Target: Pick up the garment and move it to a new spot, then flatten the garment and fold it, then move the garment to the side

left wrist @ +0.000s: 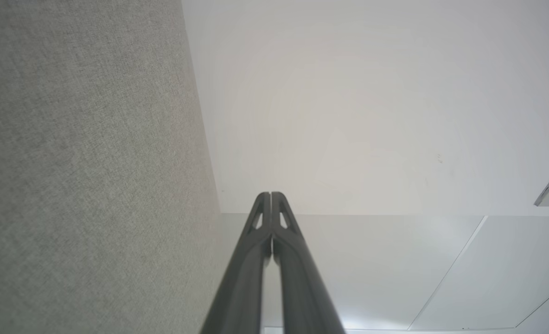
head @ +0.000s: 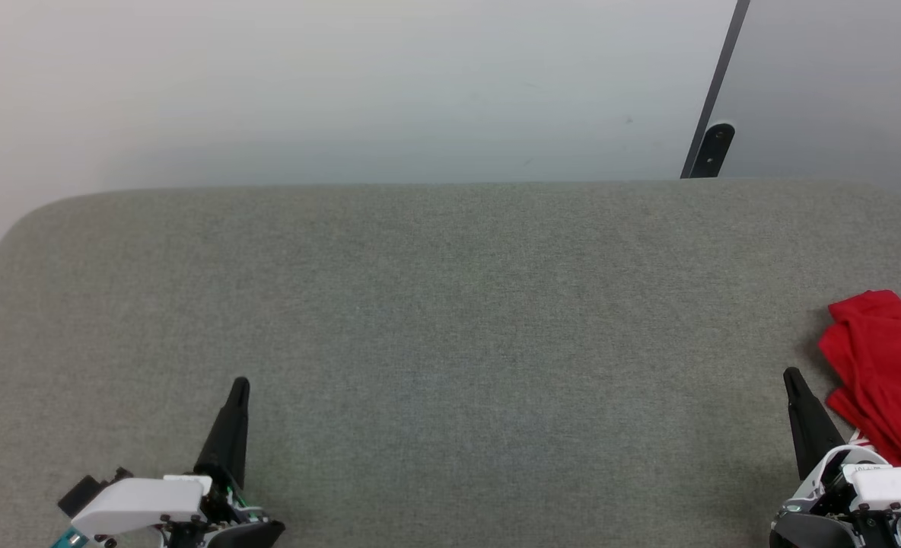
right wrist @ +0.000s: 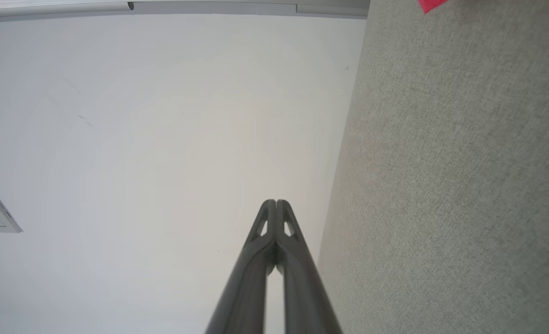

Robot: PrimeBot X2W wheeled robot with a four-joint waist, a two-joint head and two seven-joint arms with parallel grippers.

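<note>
Left gripper (head: 240,383): I see its fingers pressed together, empty, over the table (head: 450,320).
Right gripper (head: 791,374): closed too, empty.
Shirt (head: 886,373): red, bunched at the table's right edge, just beside that gripper.

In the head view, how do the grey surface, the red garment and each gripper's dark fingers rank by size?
Largest: grey surface.
Then: garment, cut off at the picture's edge.
Smallest: left fingers and right fingers, alike, not ranked.
</note>
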